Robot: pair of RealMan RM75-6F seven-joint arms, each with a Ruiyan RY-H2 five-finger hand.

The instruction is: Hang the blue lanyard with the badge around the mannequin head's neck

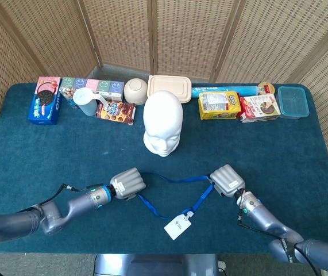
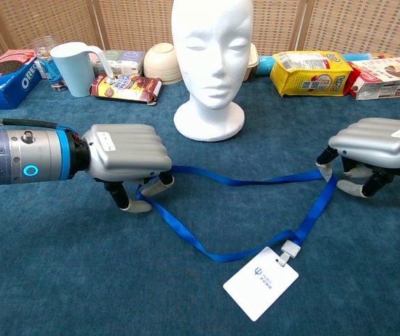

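A blue lanyard lies looped on the table near its front edge, its white badge flat at the loop's nearest point. The left hand pinches the loop's left end; the right hand pinches its right end. The head stands upright behind, mid-table.

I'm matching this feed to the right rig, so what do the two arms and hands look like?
Both arms are grey metallic tubes. The left hand and right hand have silver ribbed shells, each with a small white label, and dark fingers with pale tips. The left arm's wrist has a blue band and a glowing cyan ring light; a thin black cable runs along it.
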